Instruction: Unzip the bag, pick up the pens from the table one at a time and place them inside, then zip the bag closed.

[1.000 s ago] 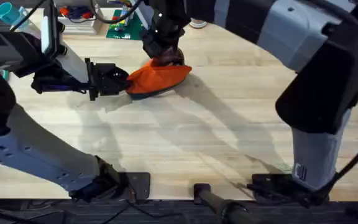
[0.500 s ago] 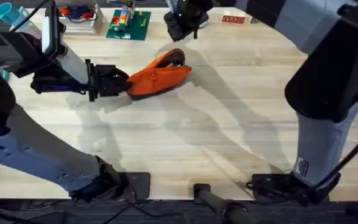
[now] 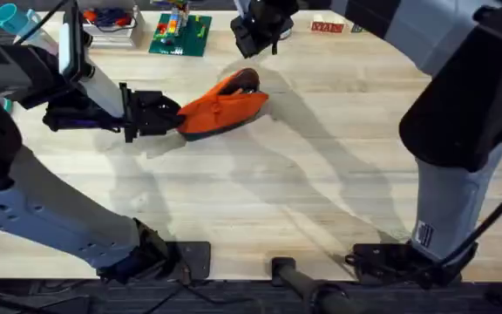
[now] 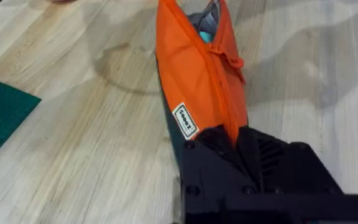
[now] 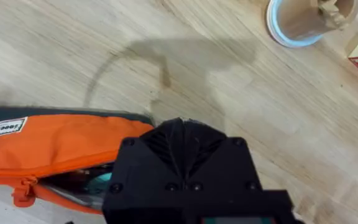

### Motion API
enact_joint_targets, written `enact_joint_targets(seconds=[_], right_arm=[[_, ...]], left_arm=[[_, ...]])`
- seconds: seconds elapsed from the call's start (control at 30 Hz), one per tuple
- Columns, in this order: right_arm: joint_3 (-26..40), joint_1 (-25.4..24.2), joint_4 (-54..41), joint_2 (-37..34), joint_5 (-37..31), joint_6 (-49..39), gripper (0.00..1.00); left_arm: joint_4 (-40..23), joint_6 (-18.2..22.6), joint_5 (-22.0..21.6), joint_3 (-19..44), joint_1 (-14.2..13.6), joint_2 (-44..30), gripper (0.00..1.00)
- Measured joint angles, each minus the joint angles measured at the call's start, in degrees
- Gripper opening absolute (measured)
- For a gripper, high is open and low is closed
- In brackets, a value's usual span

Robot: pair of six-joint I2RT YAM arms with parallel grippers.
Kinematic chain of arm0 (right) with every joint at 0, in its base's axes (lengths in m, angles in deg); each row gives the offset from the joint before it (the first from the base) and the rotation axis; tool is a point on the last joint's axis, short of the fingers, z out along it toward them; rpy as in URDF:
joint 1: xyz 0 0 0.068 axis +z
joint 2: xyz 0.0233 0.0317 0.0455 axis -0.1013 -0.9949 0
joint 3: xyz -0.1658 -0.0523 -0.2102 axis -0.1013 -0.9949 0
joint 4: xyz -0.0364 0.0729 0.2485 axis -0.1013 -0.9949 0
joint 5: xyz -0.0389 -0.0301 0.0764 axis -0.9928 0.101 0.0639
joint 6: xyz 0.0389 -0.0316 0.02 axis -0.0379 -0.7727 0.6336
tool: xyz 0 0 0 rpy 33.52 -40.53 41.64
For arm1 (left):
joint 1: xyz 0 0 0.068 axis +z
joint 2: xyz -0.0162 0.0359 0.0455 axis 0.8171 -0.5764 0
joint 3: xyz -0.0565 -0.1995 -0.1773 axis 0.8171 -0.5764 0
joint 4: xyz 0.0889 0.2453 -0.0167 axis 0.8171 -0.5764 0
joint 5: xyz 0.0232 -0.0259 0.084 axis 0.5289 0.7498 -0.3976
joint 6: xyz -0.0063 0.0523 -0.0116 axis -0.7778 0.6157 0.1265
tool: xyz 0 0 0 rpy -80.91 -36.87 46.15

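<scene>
An orange bag point(image 3: 220, 109) lies on the desk point(image 3: 321, 174), part open at its far end. The left gripper point(image 3: 174, 118) pinches its near end. The right gripper point(image 3: 253, 30) hangs above; I cannot tell its state. Soft, light fabric; best held by an end seam.

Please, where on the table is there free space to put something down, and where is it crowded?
Free: the light wooden table between the orange fabric pouch and the arm bases. Crowded: the far edge, around the green mat with small toys, and the left gripper holding the pouch's end.
</scene>
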Motion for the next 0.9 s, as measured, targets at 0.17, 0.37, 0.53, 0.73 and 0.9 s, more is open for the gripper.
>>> enact_joint_targets(seconds=[0.17,0.37,0.53,0.73,0.9], right_arm=[[0.00,0.00,0.00,0.02,-0.03,0.02,0.152],[0.00,0.00,0.00,0.00,-0.10,-0.29,0.963],[0.61,0.00,-1.25,0.06,-2.13,-0.41,0.995],[4.03,0.00,-9.43,1.29,-4.06,-0.91,0.996],[5.07,0.00,-10.83,4.49,-4.13,-1.40,0.997]], left_arm=[[0.00,0.00,0.00,0.00,0.00,0.01,0.043],[0.00,0.00,0.00,0.00,0.00,0.00,0.043],[0.00,0.00,0.00,0.00,0.00,0.02,0.042],[0.00,0.02,-0.02,0.00,0.00,0.02,0.042],[0.00,0.01,-0.02,0.00,0.00,0.02,0.042]])
